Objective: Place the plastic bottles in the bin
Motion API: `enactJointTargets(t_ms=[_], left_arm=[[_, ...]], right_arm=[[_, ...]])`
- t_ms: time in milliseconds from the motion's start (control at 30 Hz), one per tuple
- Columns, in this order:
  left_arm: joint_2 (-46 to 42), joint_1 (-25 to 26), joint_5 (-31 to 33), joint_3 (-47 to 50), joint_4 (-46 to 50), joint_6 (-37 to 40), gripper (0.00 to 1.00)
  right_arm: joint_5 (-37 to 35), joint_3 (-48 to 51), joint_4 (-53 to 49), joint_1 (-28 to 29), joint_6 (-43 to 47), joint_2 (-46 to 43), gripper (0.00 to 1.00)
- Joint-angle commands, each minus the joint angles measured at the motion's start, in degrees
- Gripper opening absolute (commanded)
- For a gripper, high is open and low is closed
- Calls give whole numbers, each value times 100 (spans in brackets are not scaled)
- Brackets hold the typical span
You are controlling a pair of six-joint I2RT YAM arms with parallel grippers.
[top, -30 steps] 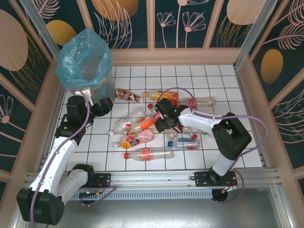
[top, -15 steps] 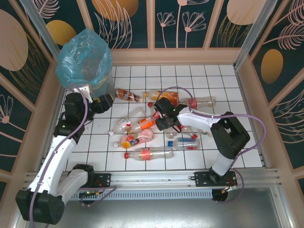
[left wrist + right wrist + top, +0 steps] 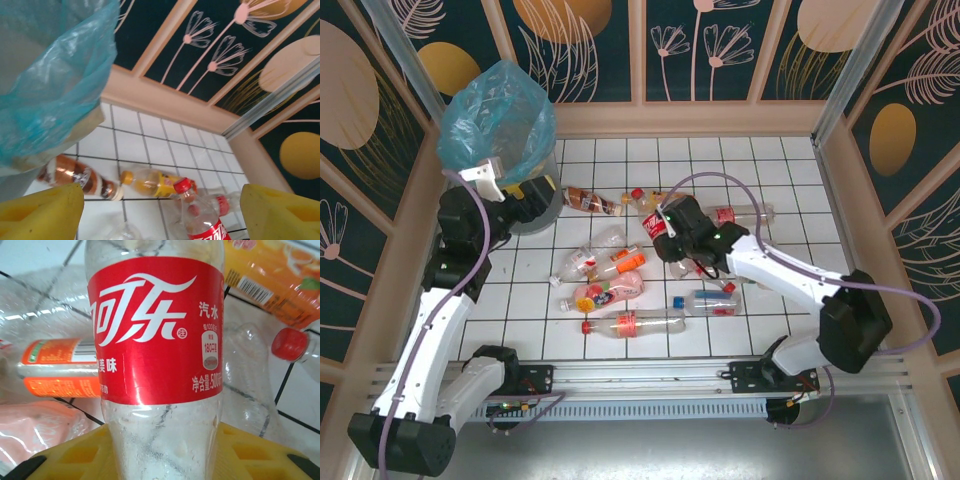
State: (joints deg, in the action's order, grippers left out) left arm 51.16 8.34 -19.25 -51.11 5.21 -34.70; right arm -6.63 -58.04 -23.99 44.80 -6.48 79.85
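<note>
Here, the bin [image 3: 498,130] stands in the far left corner. The left gripper [image 3: 525,194] is just beside it, jaws spread wide with nothing between them. Loose bottles [image 3: 610,292] lie scattered over the tiles in the middle. At their right side, the right gripper [image 3: 663,226] has its jaws clamped on a red-labelled cola bottle [image 3: 157,330], which points cap-up.

right jaws: closed on red-label bottle [image 3: 656,222] | left jaws: beside bin [image 3: 498,140] | other bottles [image 3: 630,322] lying on tiles [image 3: 770,170]

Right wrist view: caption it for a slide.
Right gripper clamped on a clear red-labelled bottle, an orange-labelled bottle lying behind on white tiles.
</note>
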Motion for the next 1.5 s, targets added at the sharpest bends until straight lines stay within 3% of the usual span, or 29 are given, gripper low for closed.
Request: enactJointTargets(t_ms=[0,100,233,500,833,967,1233,1467], left_arm=[[198,19,-613,-141,-722,-429,80],[447,106,-826,-122,-932,-849,77],[668,626,-850,-38,-1311,-1083,76],[1422,1491,-854,-335,-1466,-1151,77],[1485,1557,-258,-426,-1065,-778,67],[1518,1554,-452,-426,-1219,-848,73],[1555,1556,-547,-430,-1405,-876,72],[1547,1557,-709,-426,-1534,-961,79]], right_arm=[[52,192,480,46,37,-462,37],[481,384,1033,43,34,-914,32],[1189,664,1883,47,-9,-1362,25],[2229,766,2602,46,-50,-1457,21],[2667,882,2608,98,-34,-1441,21],[2683,910,2600,99,-50,-1455,21],[2821,998,2651,99,-55,-1359,22],[2800,1064,2753,95,-145,-1313,24]])
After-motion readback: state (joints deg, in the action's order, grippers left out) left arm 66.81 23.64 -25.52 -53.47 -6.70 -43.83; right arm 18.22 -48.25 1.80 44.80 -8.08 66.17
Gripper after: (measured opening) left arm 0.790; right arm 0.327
